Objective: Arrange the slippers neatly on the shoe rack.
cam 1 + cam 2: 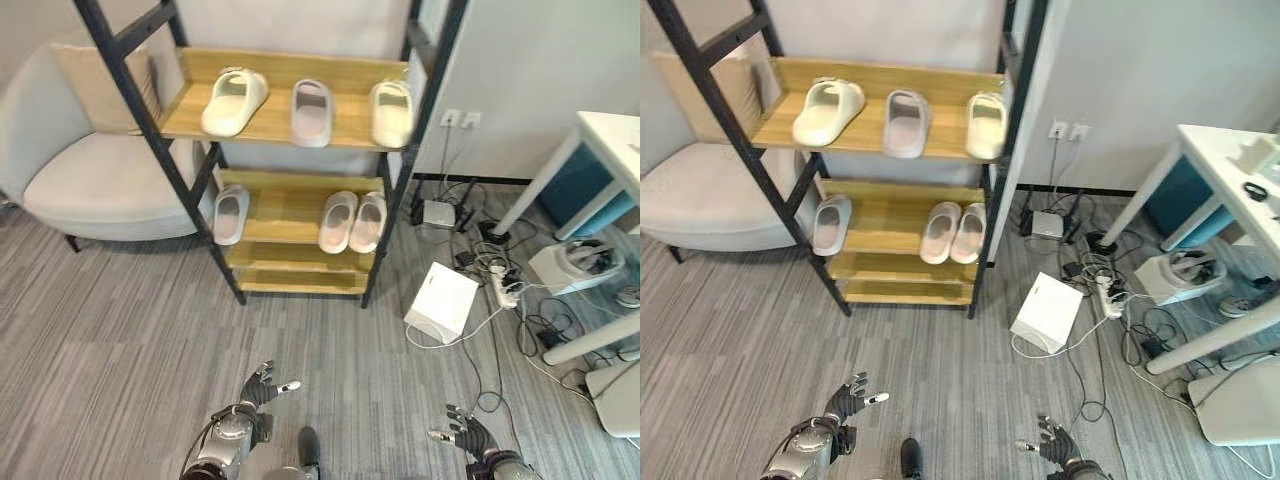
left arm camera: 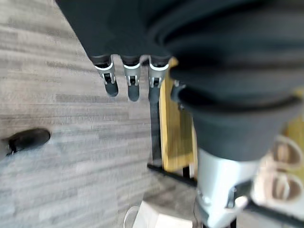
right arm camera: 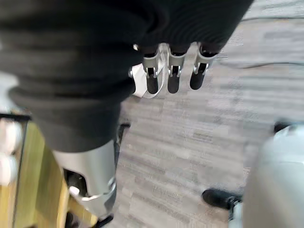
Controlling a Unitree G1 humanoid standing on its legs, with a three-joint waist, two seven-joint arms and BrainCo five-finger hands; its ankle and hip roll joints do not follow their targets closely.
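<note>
Standing against the wall, a shoe rack (image 1: 285,68) with black frame and wooden shelves holds six pale slippers. Top shelf: a cream slipper (image 1: 234,101) at the left, lying angled; a pinkish slipper (image 1: 312,112) in the middle, set straight; another cream slipper (image 1: 391,113) at the right end, close to the frame post. These three sit apart from one another. Middle shelf: a single slipper (image 1: 231,214) at the left edge beside the diagonal brace; a pair of slippers (image 1: 352,221) right of centre, side by side and touching. The lowest shelf sits just above the floor.

Left hand (image 1: 262,385) low in the head views, over grey carpet (image 1: 120,340), well short of the rack. Fingers straight and spread, thumb out to the side, holding nothing. Left wrist view confirms: fingers (image 2: 130,83) extended in a row, nothing between them.

Right hand (image 1: 462,431) likewise low, over the carpet, fingers relaxed and apart, empty. Right wrist view shows its fingers (image 3: 173,76) straight.

To the left of the rack, a grey armchair (image 1: 95,170). To the right, a white box (image 1: 441,302) on the floor among cables and a power strip (image 1: 500,283), and a white table (image 1: 612,150).
</note>
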